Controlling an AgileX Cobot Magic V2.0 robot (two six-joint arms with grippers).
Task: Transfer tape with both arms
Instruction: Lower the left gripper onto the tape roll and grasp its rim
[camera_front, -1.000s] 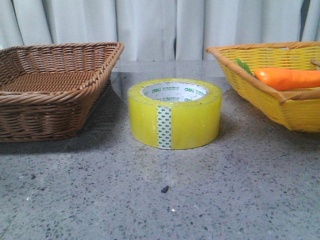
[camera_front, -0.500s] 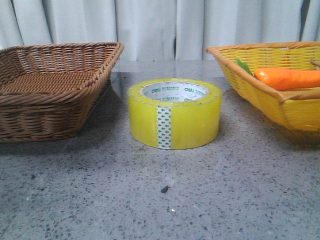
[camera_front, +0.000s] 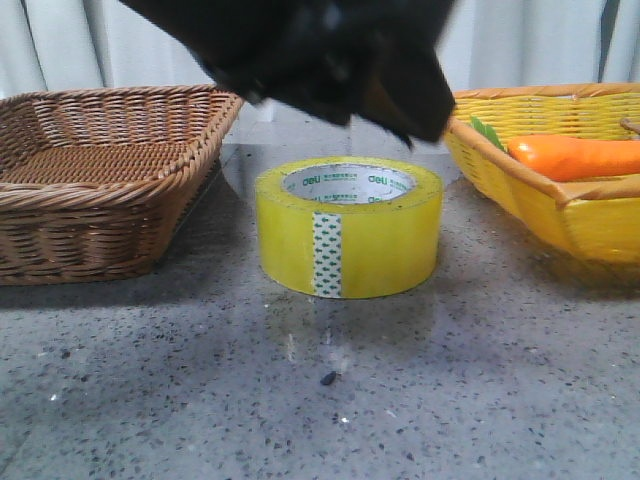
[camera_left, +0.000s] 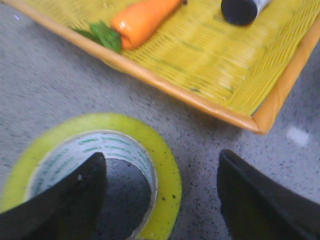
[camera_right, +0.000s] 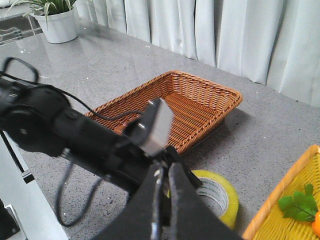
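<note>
black left arm (camera_right: 75, 135), looped cable, seemingly matte casing

left gripper (camera_front: 330, 60) newly in front view, dark and blurred above the tape (camera_front: 349, 226), new shadow on the table (camera_front: 480, 400)

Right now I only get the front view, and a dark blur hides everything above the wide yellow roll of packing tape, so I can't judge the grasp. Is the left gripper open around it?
Observer: Yes, the left gripper is open. One finger is over the white core hole of the tape, the other is outside the roll, over the bare grey table.
Operator: And the right gripper?
Observer: The right gripper is shut on nothing, held high and clear of the tape.
</note>
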